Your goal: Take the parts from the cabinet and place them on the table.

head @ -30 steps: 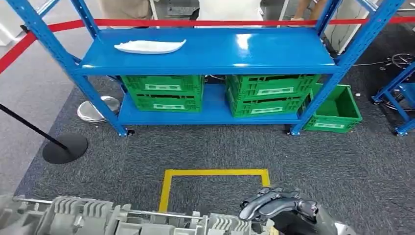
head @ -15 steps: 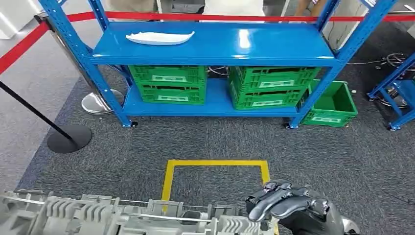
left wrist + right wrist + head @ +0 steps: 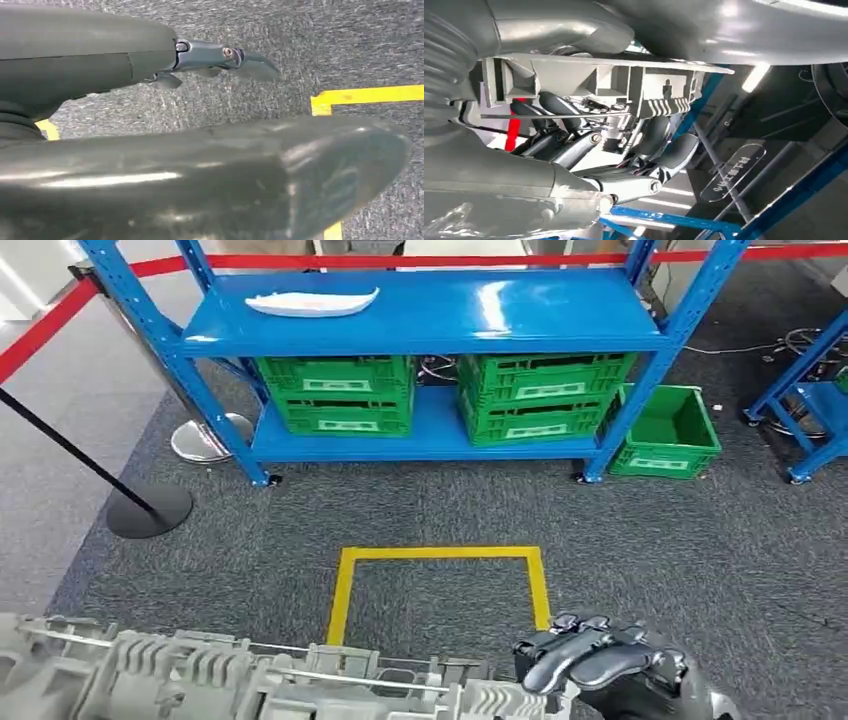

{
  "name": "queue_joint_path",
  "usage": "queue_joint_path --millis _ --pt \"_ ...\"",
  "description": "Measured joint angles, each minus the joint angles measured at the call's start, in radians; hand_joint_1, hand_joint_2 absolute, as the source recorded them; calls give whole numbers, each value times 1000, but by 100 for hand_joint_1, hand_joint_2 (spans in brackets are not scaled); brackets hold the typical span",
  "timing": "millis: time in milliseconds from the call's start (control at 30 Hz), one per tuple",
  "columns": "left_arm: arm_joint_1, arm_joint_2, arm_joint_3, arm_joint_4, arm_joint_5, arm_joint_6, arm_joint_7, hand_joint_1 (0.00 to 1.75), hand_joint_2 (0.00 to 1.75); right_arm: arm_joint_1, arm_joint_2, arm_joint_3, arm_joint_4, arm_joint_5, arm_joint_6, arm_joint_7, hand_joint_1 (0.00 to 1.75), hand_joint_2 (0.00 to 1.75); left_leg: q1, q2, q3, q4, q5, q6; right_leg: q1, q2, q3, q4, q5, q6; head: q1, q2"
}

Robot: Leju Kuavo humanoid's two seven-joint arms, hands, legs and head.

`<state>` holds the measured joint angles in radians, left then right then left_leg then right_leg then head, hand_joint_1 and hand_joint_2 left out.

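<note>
A long grey ribbed part (image 3: 250, 685) lies crosswise low in the head view, carried above the carpet. My right hand (image 3: 600, 665) grips its right end with fingers curled over it. The right wrist view shows the dark fingers (image 3: 574, 145) wrapped into the part's ribbed underside (image 3: 624, 85). In the left wrist view my left hand (image 3: 100, 55) is empty, its smooth grey fingers reaching out over the carpet. A white curved part (image 3: 312, 303) rests on the blue cabinet's top shelf (image 3: 560, 315).
Two pairs of stacked green crates (image 3: 335, 395) (image 3: 540, 395) fill the cabinet's lower shelf. An open green bin (image 3: 665, 435) stands on the floor at its right. A yellow taped square (image 3: 440, 554) marks the carpet ahead. A stanchion base (image 3: 150, 510) and red rope (image 3: 40, 330) stand at left.
The camera has shifted, so the cabinet and yellow square sit higher in the picture. My right hand keeps the same hold on the grey part.
</note>
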<state>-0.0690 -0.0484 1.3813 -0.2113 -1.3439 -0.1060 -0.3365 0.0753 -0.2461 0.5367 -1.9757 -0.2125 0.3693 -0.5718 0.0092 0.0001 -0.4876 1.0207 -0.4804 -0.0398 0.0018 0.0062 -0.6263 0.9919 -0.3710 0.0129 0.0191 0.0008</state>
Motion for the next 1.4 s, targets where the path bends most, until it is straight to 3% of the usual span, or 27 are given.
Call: queue_joint_path --millis 33,133,167,233,300,333,367,400,467,533,567,667,733,800,833,867,900,967,1000,1033,1167,1200,1233,1267,1333,1367,1400 --pt "-3 3 0 0 0 0 -3 0 0 1 -1 -2 -3 0 1 -1 175 175 -2 -1 30 -63 -17 4 4 -1 -6 5 8 5 1 0" --pt "-2 7 0 0 0 0 -13 0 0 3 -2 -7 -4 3 3 -13 175 175 -8 -2 12 -65 -10 23 0 -1 -15 -4 39 24 1 0" --pt "-1 6 0 0 0 0 -17 0 0 6 -3 -10 -6 7 3 -18 175 175 1 2 6 -70 1 32 -3 2 -25 -1 33 29 0 0" --pt "-2 8 0 0 0 0 -18 0 0 8 -4 -14 -11 24 -6 -24 175 175 0 4 -13 -70 19 44 -5 0 -49 80 -72 38 8 0" --pt "-2 10 -1 0 0 -2 -18 0 0 7 -6 -18 -19 50 -19 -26 175 175 0 4 -36 -68 39 45 -6 0 -91 254 -176 46 9 0" --pt "-2 10 -2 0 -2 -3 -18 0 0 7 -6 -18 -18 69 -26 -29 175 175 0 5 -50 -67 50 44 -6 0 -100 316 -193 48 10 0" --pt "-2 9 -2 0 -3 -3 -18 0 0 6 -6 -18 -18 81 -30 -32 175 175 0 5 -64 -66 60 42 -6 0 -88 328 -175 48 10 0" --pt "-2 8 -3 0 -6 -3 -18 0 0 3 -5 -17 -17 95 -36 -36 175 175 1 5 -78 -65 65 39 -7 0 -57 301 -140 49 11 0" --pt "-2 6 -5 0 -10 -3 -18 0 0 -3 -4 -15 -17 113 -46 -45 175 175 4 4 -102 -60 81 30 -9 0 51 160 -65 50 10 0" --pt "-2 10 -11 0 -11 -3 -17 0 0 -12 -4 -11 -17 123 -52 -51 175 175 -1 8 -111 -54 98 20 -3 -8 159 -9 -123 47 13 0" --pt "-1 10 -15 0 -11 -3 -17 0 0 -17 -4 -10 -16 121 -53 -53 175 175 -2 8 -114 -55 104 15 -3 -9 156 -21 -133 31 9 0" --pt "-3 13 -19 0 -10 2 -13 0 0 -24 -4 -7 -13 95 -45 -54 175 175 3 16 -118 -58 116 -4 0 4 136 -15 -119 5 10 0" --pt "-5 16 -20 0 -10 5 -11 0 0 -37 -4 -2 -9 88 -39 -53 175 175 2 11 -145 8 37 -11 -3 11 128 -16 -102 -12 6 0" --pt "-7 17 -20 0 -10 5 -11 0 0 -40 -4 3 -5 85 -36 -52 175 175 2 9 -206 173 -59 -12 0 20 108 -14 -87 -17 4 0" --pt "-7 19 -20 0 -10 5 -11 0 0 -40 -4 6 -2 85 -35 -52 175 175 1 9 -231 245 -87 -12 2 25 97 -13 -81 -18 4 0" --pt "-6 20 -20 0 -10 8 -10 0 0 -41 -4 9 0 83 -34 -52 175 175 1 9 -235 270 -88 -10 3 32 89 -12 -75 -18 4 0" --pt "-7 23 -20 0 -10 8 -8 0 0 -45 -4 11 2 82 -33 -52 175 175 0 8 -216 253 -66 -7 4 40 81 -11 -70 -17 4 0" --pt "-9 27 -20 0 -9 11 -8 0 0 -61 -3 17 8 81 -26 -52 175 175 0 -8 -118 99 11 5 6 63 69 -9 -60 -12 4 0" --pt "-11 29 -20 0 -9 11 -8 0 0 -61 -1 17 8 80 -24 -52 175 175 -1 -43 -61 11 33 12 5 71 67 -8 -57 -9 4 0" --pt "-12 33 -21 0 -8 12 -8 0 0 -63 1 18 8 80 -24 -52 175 175 0 -70 -25 -37 24 21 10 77 59 -5 -54 -5 4 0" --pt "-17 35 -20 0 11 19 -8 0 0 -75 5 23 11 76 -13 -51 175 175 6 -44 -31 -60 20 28 8 112 35 2 -36 19 5 0" --pt "-19 35 -20 0 19 20 -8 0 0 -77 8 23 13 76 -8 -51 175 175 8 -28 -31 -61 23 33 9 82 27 17 -50 23 5 0" --pt "-19 37 -19 0 26 21 -8 0 0 -86 11 24 18 74 -2 -51 175 175 8 -21 -32 -61 25 37 9 40 9 57 -83 31 18 0" --pt "-17 38 -19 0 33 21 -3 0 0 -94 16 27 22 74 2 -49 175 175 7 -8 -34 -61 26 39 6 17 -22 129 -124 39 22 0" --pt "-14 40 -16 0 45 24 6 0 0 -96 27 34 29 70 6 -42 175 175 6 19 -39 -59 28 40 -1 2 -92 296 -195 49 23 0" --pt "-13 41 -15 0 53 29 10 0 0 -98 31 35 32 67 7 -40 175 175 6 30 -41 -58 30 39 -5 0 -103 330 -201 52 22 0" --pt "-12 40 -12 0 56 36 13 0 0 -100 35 36 33 64 9 -39 175 175 6 43 -42 -58 30 38 -8 -1 -88 312 -184 55 22 0"
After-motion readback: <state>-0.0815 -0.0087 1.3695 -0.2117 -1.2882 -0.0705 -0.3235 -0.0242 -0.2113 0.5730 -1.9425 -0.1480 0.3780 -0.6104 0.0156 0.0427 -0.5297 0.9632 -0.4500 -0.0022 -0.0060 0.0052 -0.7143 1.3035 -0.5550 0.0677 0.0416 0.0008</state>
